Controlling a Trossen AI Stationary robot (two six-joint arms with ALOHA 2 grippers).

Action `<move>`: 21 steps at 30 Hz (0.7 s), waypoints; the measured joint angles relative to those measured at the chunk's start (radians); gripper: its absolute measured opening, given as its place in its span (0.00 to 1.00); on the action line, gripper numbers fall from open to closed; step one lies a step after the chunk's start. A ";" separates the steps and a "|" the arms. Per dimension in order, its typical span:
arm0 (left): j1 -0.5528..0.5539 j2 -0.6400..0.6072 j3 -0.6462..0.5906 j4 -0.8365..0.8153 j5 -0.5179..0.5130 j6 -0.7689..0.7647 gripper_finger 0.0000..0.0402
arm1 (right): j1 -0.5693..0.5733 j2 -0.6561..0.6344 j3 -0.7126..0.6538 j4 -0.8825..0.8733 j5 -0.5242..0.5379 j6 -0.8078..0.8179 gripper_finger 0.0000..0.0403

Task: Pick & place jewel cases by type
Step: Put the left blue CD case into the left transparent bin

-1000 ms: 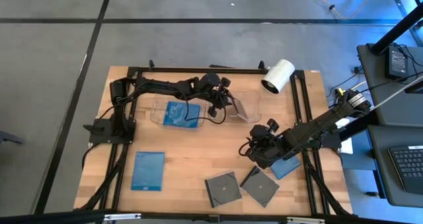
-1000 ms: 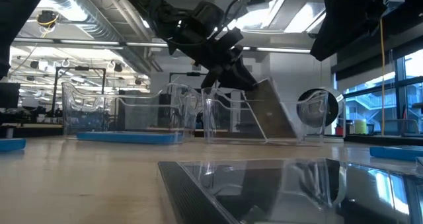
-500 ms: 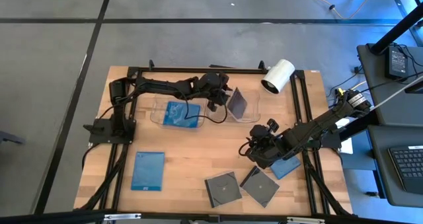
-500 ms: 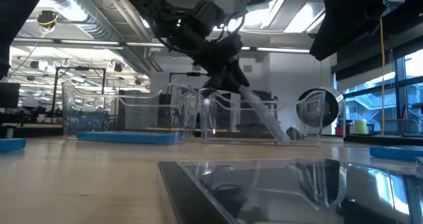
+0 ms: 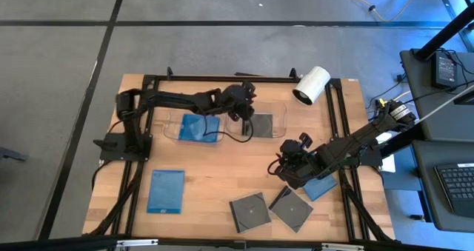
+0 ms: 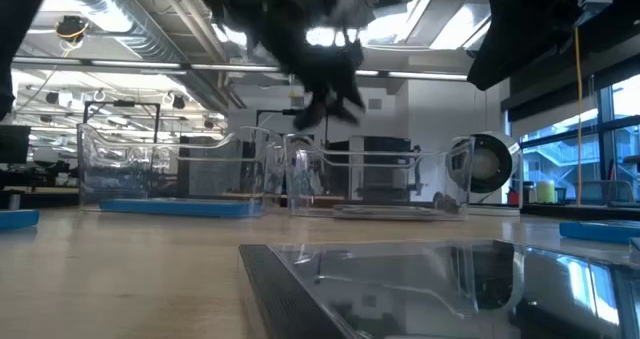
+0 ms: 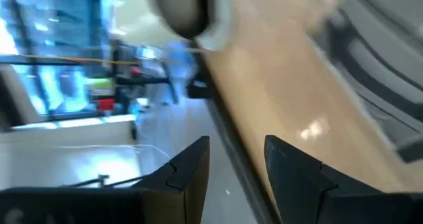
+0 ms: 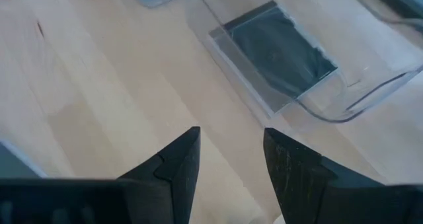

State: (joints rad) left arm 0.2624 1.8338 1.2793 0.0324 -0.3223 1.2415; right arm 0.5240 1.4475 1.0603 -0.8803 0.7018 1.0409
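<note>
The step in hand looks like the release of a grey case into the right tray: it lies flat there, just beside and below the left end effector, whose fingers stand slightly apart and hold nothing. A blue case lies in the tray to its left. Next it probably must lift clear. The right end effector waits, narrowly open and empty, near two grey cases on the counter.

both end effectors empty, parted
</note>
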 joint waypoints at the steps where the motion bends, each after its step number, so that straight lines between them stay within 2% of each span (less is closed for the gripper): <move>1: -0.007 -0.031 0.000 0.006 0.000 -0.008 0.35 | 0.000 0.001 0.000 0.001 0.013 0.000 0.42; 6: -0.041 -0.236 0.001 -0.037 0.000 -0.169 0.35 | 0.000 0.026 -0.001 -0.003 0.048 -0.003 0.42; 8: -0.060 -0.332 0.003 -0.096 0.000 -0.299 0.36 | 0.000 0.037 -0.002 -0.001 0.050 -0.023 0.42; 11: -0.095 -0.470 0.003 -0.269 0.021 -0.500 0.36 | 0.000 0.055 -0.002 0.003 0.049 -0.047 0.42; 13: -0.124 -0.549 0.003 -0.435 0.085 -0.623 0.35 | 0.000 0.065 -0.002 0.005 0.049 -0.053 0.42; 17: -0.212 -0.665 0.003 -0.741 0.291 -0.848 0.35 | 0.000 0.093 -0.002 0.010 0.053 -0.055 0.42; 19: -0.283 -0.696 0.000 -0.820 0.363 -0.966 0.36 | 0.000 0.112 -0.002 0.019 0.067 -0.055 0.42; 21: -0.374 -0.714 -0.024 -0.818 0.361 -1.070 0.36 | 0.000 0.131 -0.002 0.045 0.096 -0.059 0.42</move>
State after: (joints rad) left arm -0.1120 1.1199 1.2557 -0.7861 0.0392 0.1718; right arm 0.5240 1.5789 1.0580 -0.8352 0.7981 0.9816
